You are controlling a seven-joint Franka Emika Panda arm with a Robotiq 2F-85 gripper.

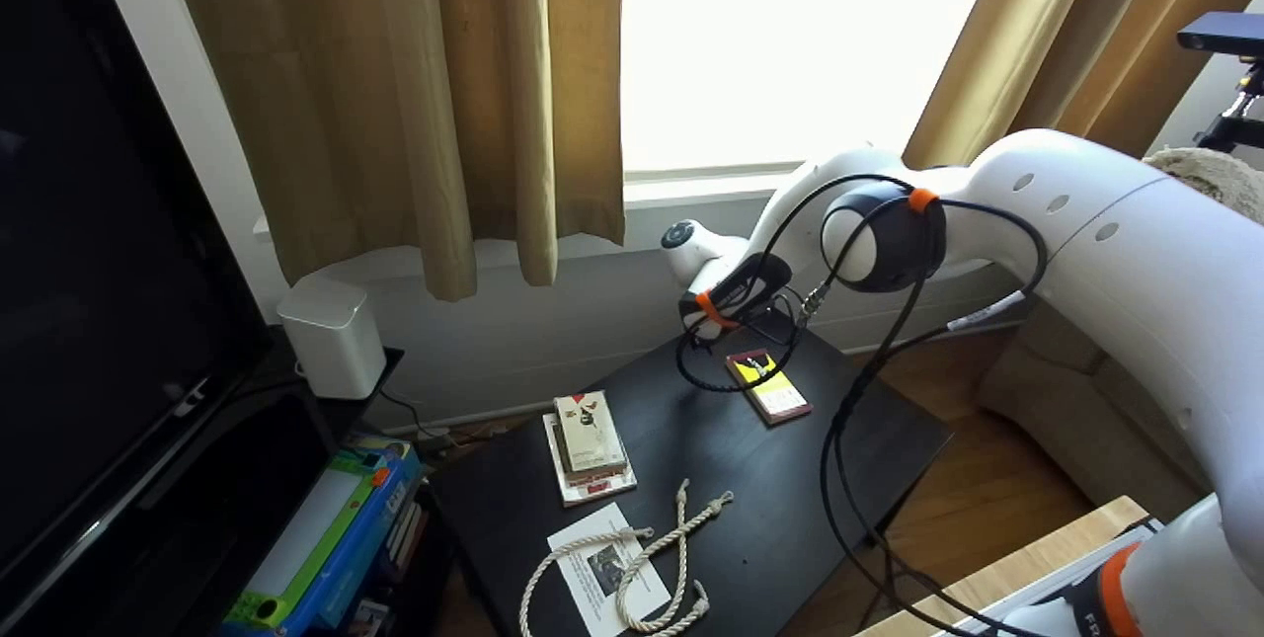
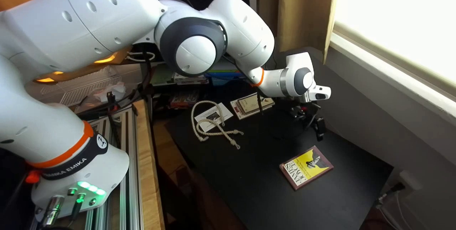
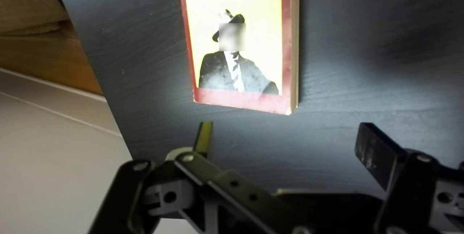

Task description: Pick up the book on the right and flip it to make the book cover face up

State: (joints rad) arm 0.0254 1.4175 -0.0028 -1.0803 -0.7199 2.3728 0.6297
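Note:
The book (image 2: 307, 167) lies flat on the black table near the window side. Its yellow cover (image 3: 261, 27), with a man in a hat and dark lettering, faces up inside a red border. The book also shows in an exterior view (image 1: 780, 400), with a robot cable crossing in front of it. Its top end is cut off in the wrist view. My gripper (image 3: 286, 123) is open and empty, its fingers wide apart above the table just beyond the book's bottom edge, not touching it. In an exterior view the gripper (image 2: 315, 124) hangs beside the book, toward the wall.
A stack of booklets (image 1: 592, 435) with a tan one on top lies on the table (image 1: 711, 439). A white booklet (image 1: 592, 583) lies there under a whitish rope (image 1: 681, 558). The window wall (image 2: 359, 123) stands close behind the gripper. Black cables hang from the arm.

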